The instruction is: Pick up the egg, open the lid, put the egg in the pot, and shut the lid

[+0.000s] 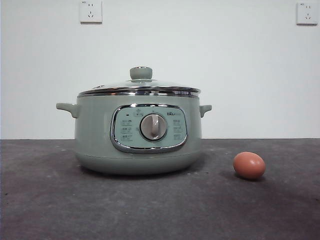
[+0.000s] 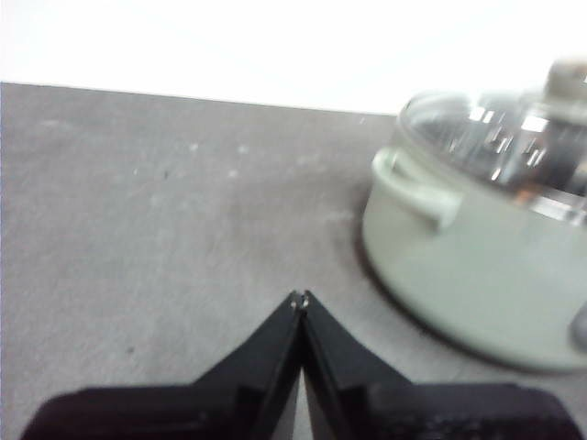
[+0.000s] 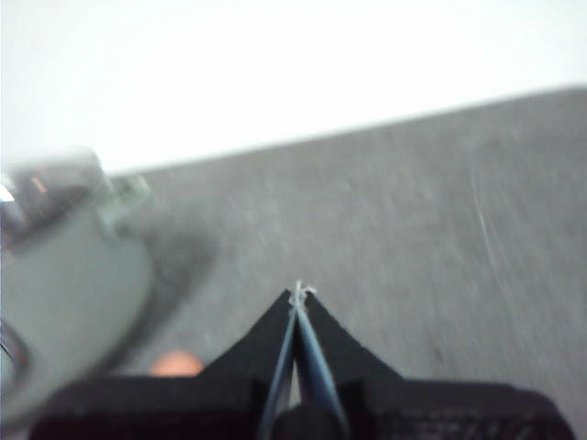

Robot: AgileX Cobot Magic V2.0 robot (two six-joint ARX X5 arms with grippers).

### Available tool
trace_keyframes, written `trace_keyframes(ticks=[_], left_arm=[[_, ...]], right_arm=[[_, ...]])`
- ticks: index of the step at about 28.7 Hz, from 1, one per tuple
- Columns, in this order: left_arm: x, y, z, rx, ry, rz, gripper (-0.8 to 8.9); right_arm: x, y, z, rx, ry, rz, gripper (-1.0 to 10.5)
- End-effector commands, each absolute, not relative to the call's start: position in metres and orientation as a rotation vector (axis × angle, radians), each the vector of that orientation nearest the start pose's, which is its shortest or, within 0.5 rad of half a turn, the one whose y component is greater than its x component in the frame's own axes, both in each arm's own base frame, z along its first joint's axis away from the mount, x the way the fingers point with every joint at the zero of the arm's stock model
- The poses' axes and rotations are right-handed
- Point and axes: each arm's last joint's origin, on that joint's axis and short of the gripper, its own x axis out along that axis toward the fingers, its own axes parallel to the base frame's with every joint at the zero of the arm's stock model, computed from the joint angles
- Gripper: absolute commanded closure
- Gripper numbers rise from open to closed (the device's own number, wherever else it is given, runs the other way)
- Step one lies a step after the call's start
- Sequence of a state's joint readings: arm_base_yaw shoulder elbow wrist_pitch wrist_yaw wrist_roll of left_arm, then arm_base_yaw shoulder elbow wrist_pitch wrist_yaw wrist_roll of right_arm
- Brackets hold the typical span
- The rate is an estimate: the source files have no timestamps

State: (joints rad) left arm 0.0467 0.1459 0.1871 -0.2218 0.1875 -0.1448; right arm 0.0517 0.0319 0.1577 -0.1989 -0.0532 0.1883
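Note:
The sage-green pot (image 1: 137, 132) stands in the middle of the dark table, with the glass lid (image 1: 140, 87) shut on it. The reddish-brown egg (image 1: 249, 165) lies on the table to the pot's right, a little apart from it. Neither gripper shows in the front view. My left gripper (image 2: 300, 298) is shut and empty above bare table, with the pot (image 2: 477, 266) and lid (image 2: 509, 137) off to one side. My right gripper (image 3: 298, 291) is shut and empty; the egg (image 3: 176, 365) shows partly beside its base, near the blurred pot (image 3: 69, 275).
A white wall with two sockets (image 1: 90, 11) (image 1: 306, 12) stands behind the table. The dark grey tabletop (image 1: 160, 210) stretches in front of and around the pot.

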Motion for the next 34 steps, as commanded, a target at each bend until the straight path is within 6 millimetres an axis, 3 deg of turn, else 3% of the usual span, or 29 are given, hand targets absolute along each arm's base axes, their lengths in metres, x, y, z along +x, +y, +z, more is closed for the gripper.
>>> trace_keyframes(ticks=[1,7,14,19,26,33,34], left_arm=[[0.094,-0.001,0.212,-0.206,0.212,-0.124,8.20],[0.092,-0.004,0.260,-0.211,0.239,-0.222,8.20],[0.097,-0.007,0.314,-0.199,0.288,-0.328,8.20],[0.100,-0.008,0.340,-0.158,0.374,-0.388,8.20],[0.102,-0.008,0.353,-0.111,0.479,-0.407,8.20],[0.106,-0.010,0.352,-0.137,0.497,-0.483,8.10],[0.107,-0.010,0.352,-0.142,0.499,-0.498,7.59]], right_arm=[[0.085,0.006,0.218,0.229,0.043,0.114,9.6],[0.083,0.008,0.267,0.232,0.060,0.170,9.6],[0.091,0.012,0.315,0.148,0.251,0.300,9.6],[0.095,0.014,0.342,0.073,0.395,0.370,9.6],[0.101,0.015,0.365,-0.008,0.507,0.391,9.6],[0.105,0.015,0.369,-0.003,0.545,0.391,9.4],[0.105,0.015,0.368,-0.002,0.552,0.392,9.1]])
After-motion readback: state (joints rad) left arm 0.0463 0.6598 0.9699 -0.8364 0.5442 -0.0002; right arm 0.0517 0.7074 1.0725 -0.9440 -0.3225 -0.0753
